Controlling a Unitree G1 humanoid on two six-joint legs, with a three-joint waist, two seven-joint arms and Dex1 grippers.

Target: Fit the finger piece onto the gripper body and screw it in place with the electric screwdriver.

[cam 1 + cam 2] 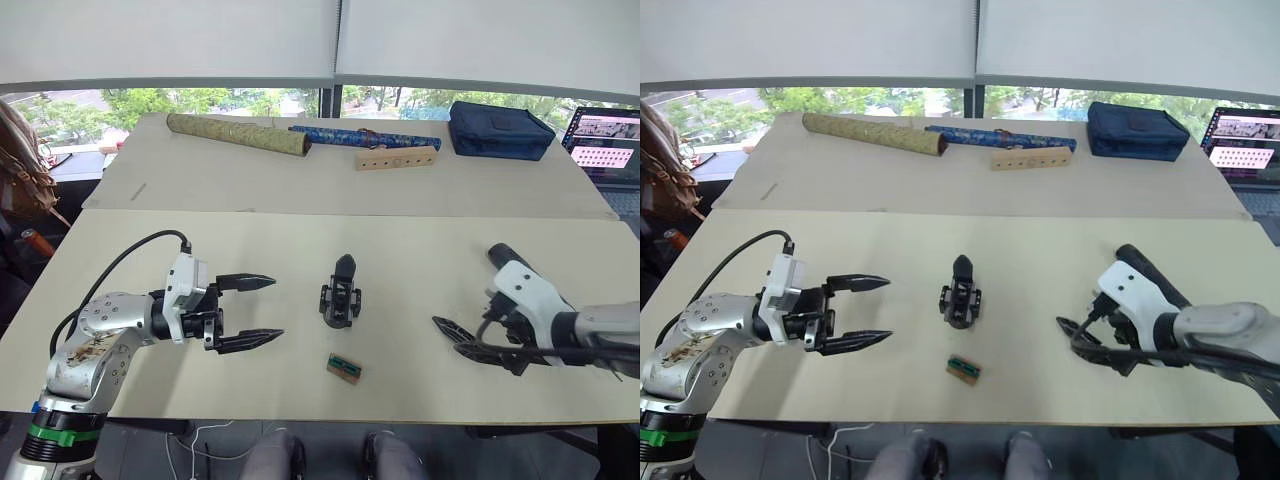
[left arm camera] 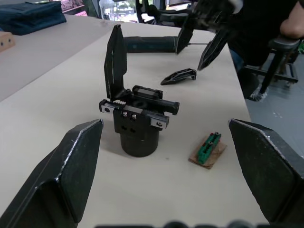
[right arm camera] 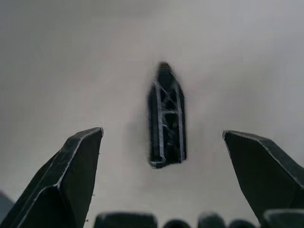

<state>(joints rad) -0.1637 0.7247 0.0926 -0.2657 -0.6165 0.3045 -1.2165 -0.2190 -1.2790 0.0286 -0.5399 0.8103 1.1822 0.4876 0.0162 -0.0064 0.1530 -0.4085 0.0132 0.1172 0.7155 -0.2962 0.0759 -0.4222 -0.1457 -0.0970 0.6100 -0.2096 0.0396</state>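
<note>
Pickup of the small black tapered plastic finger piece looks to be the step in hand: the right hand hangs over it with its two black fingers spread wide apart, the piece lying flat on the pale worktop between them, untouched. The left hand also stands spread, empty, aimed at the small black blocky gripper body, which sits upright mid-worktop with one pointed finger rising from it. A small tan-and-green block lies just beside the body, on its near side. The long black cylindrical electric screwdriver lies farther off, near the right hand. Next, the right hand would likely need to lower squarely around the piece and close across its narrow sides, since it lies flat and low.
</note>
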